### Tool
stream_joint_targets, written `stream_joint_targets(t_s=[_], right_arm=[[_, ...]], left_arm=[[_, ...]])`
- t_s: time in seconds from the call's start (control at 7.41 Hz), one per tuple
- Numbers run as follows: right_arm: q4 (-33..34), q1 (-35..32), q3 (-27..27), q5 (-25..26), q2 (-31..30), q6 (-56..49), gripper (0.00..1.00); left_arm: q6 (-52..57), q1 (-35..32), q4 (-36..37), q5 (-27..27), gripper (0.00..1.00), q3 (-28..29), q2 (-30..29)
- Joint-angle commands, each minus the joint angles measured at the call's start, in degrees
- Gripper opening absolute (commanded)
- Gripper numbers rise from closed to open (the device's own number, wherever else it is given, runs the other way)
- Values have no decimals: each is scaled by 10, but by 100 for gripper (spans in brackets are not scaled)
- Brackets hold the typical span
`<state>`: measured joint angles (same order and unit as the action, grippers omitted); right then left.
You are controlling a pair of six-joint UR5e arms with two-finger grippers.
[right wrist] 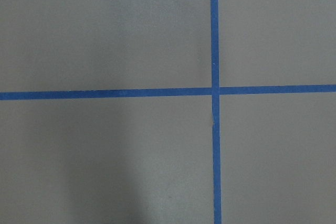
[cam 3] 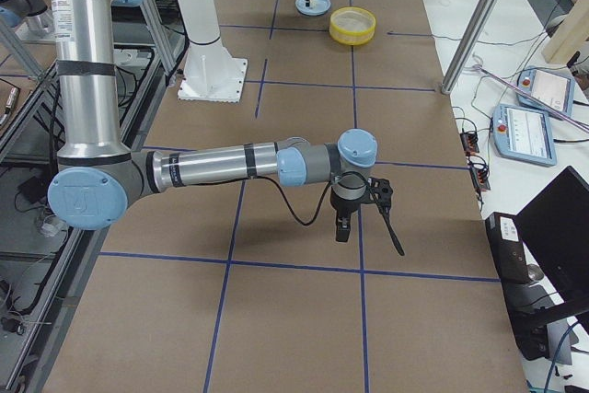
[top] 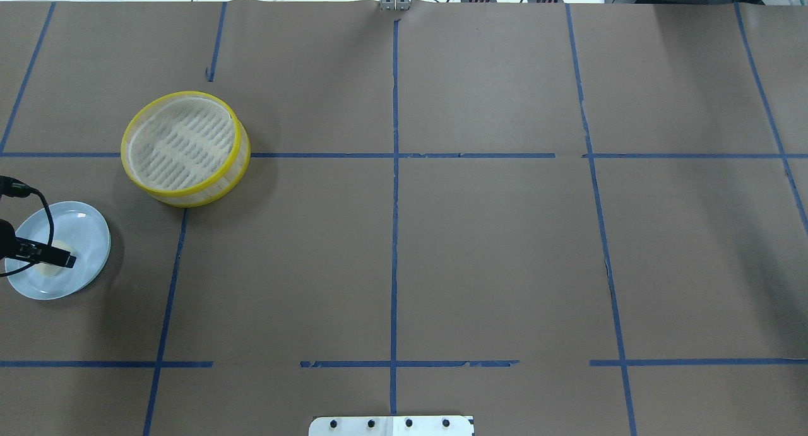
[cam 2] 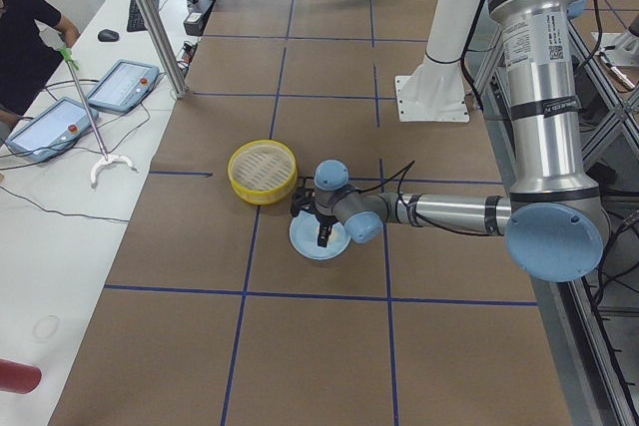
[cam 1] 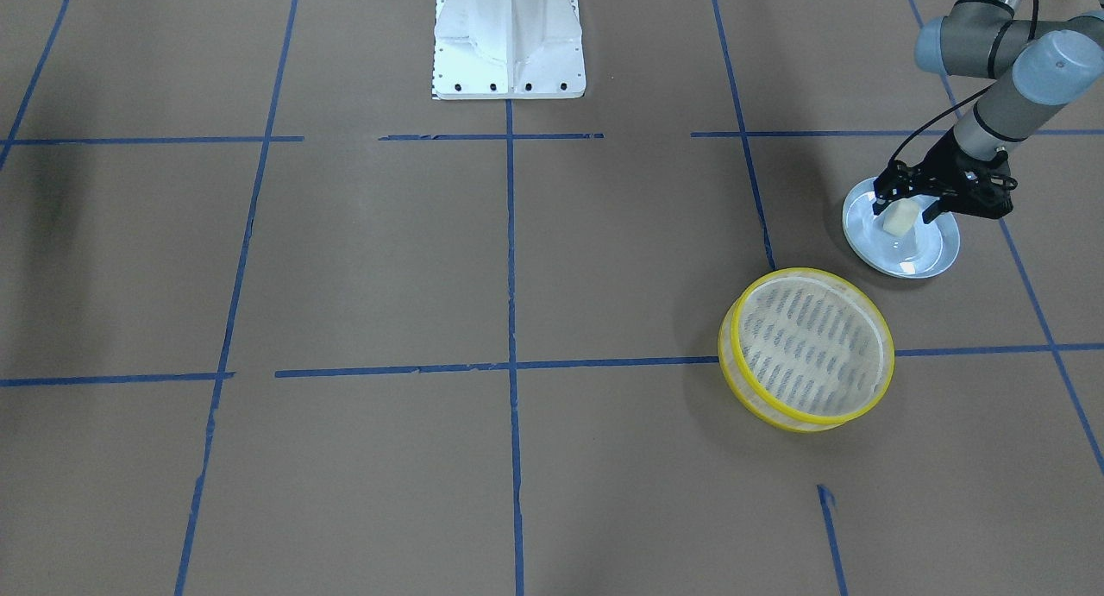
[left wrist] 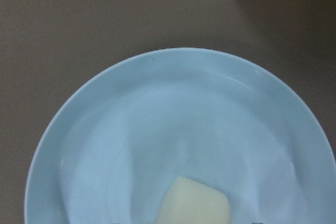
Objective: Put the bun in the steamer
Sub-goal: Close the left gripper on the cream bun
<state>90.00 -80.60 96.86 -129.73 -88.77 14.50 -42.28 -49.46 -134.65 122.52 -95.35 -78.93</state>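
Both left gripper (cam 1: 903, 211) jaws straddle, spread, the cream-white blocky bun (cam 1: 897, 221), ready to pinch; yellow-rimmed slatted round steamer (cam 1: 806, 346) at its seven o'clock, front-facing view.

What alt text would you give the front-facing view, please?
The left gripper hangs over a plate at the right edge, open around the bun. An empty yellow-rimmed steamer sits apart from the plate, nearer the camera, on a brown table gridded with blue tape; the white robot base is at top.
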Motion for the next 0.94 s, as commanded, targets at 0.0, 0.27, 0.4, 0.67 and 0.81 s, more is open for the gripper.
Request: stream_joint_targets(t_s=[0.0,0.27,0.4,0.67,0.81], right_arm=[[0,0,0,0,0,0,100],[0,0,0,0,0,0,100],[0,0,0,0,0,0,100],[0,0,0,0,0,0,100],[0,0,0,0,0,0,100]], left_arm=[[0,1,0,0,75,-2,0],[0,0,1,0,68,-1,1],[0,0,1,0,67,-1,2],[0,0,1,0,56,-2,2],[0,0,1,0,51,-2,2]])
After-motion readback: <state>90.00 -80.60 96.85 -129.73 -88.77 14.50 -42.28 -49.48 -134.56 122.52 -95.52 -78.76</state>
